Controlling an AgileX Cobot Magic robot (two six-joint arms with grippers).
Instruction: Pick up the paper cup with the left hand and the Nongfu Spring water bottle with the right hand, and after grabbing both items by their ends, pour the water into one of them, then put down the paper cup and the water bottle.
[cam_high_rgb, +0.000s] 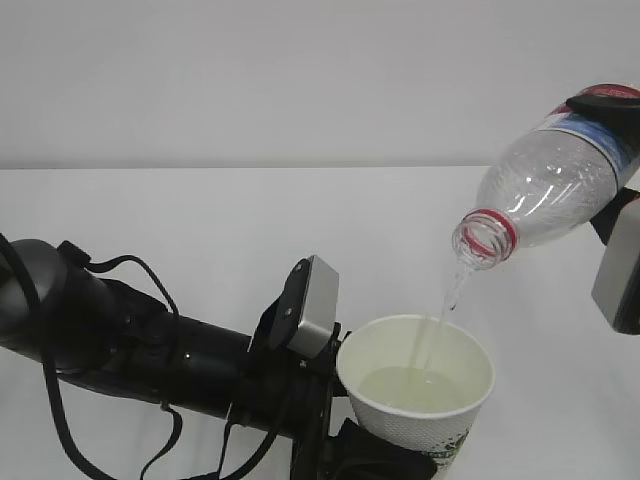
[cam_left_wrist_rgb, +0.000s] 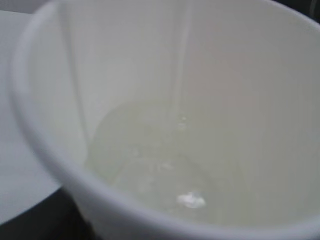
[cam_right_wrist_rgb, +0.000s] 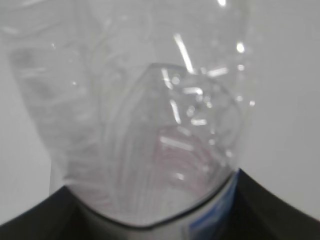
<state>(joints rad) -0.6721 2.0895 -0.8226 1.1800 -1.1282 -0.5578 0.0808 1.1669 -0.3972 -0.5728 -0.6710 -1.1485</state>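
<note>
Pouring is under way over a plain white table that meets a bare pale grey wall along a straight edge; no marks or clutter show on either.

The bottle hangs at upper right, tilted neck-down toward the left, its open mouth with red ring above and just right of the cup. A thin stream of water falls from the mouth into the cup, where a shallow pale pool lies at the bottom. The cup stands upright, lifted at the lower edge of the exterior view.

The left hand clasps the cup low on its wall; only part of the black jaws shows, with the grey box and looping cables behind. The left wrist view is filled by the cup's white inside, stream and pool.

The right hand grips the bottle near its labelled base end, jaws closed against the body. Its wrist view shows blurred clear ribbed plastic between dark jaw edges.
</note>
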